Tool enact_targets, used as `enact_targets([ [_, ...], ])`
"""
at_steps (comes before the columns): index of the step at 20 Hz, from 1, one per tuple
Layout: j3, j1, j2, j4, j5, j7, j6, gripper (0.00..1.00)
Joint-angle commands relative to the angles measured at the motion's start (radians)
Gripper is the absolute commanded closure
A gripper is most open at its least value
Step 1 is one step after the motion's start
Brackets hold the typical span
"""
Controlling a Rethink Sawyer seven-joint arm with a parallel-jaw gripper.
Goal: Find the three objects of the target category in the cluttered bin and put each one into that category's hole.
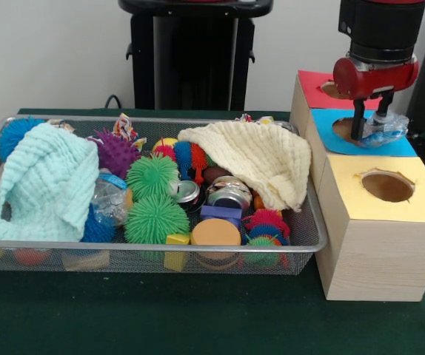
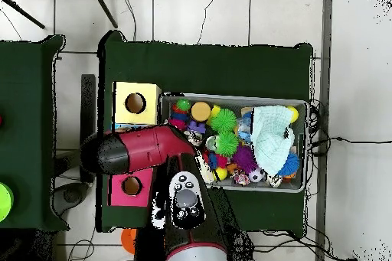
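My gripper [image 1: 371, 132] hangs over the hole [image 1: 343, 129] in the blue-topped box and is shut on a crushed clear bottle [image 1: 387, 129] with a blue label, held just above the blue top. The wire mesh bin [image 1: 153, 247] lies to the left, full of clutter. A second crushed clear bottle [image 1: 109, 197] with a blue label lies in it, partly under the mint cloth [image 1: 46, 185]. I see no third bottle. In the overhead view my arm [image 2: 130, 153] covers the blue box and the gripper, and the bin [image 2: 230, 97] lies to its right.
Three boxes stand in a row: red-topped [image 1: 312, 83], blue-topped, and yellow-topped with its hole [image 1: 387, 186]. The bin also holds a cream cloth [image 1: 260, 155], green spiky balls [image 1: 153, 200], a purple one [image 1: 115, 151], metal cans [image 1: 229, 194] and coloured blocks [image 1: 216, 231].
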Motion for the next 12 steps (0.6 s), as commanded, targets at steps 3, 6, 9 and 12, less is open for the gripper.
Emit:
enact_targets([
  [3,-0.035,0.041,0.126,-0.018,0.019,0.182,0.112,1.0],
  [6,-0.045,0.049,0.111,-0.02,0.022,0.177,0.141,1.0],
  [9,-0.068,0.064,0.085,-0.01,0.018,0.177,0.173,1.0],
  [12,-0.105,0.087,0.061,-0.003,0.01,0.19,0.202,1.0],
])
